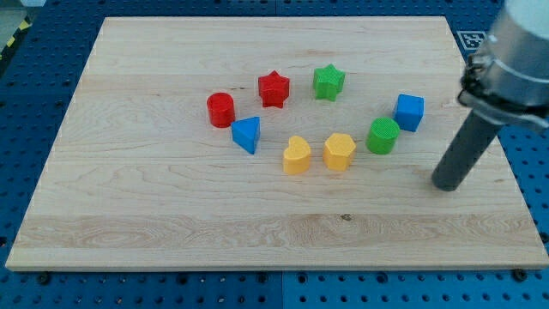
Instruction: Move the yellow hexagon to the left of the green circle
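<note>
The yellow hexagon (339,151) lies near the board's middle, just to the left of and slightly below the green circle (383,136). A small gap separates them. A yellow heart (297,155) lies left of the hexagon. My tip (448,183) rests on the board at the view's right, below and to the right of the green circle, apart from every block.
A blue cube (409,112) sits up and right of the green circle. A green star (328,81), a red star (274,88), a red cylinder (220,109) and a blue triangle (247,134) arc across the upper middle. The wooden board (129,215) has blue pegboard around it.
</note>
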Action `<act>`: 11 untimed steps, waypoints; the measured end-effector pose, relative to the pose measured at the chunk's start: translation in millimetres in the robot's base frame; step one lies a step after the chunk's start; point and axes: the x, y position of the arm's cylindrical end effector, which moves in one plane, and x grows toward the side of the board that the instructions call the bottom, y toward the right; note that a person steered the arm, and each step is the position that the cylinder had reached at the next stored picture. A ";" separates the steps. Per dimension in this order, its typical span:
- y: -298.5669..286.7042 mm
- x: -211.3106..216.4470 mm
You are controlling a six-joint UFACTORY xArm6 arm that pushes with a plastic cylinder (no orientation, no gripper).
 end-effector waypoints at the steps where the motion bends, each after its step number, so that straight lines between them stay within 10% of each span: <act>1: -37.2 9.3; 4: -140.6 -12.0; 11: -161.6 -28.0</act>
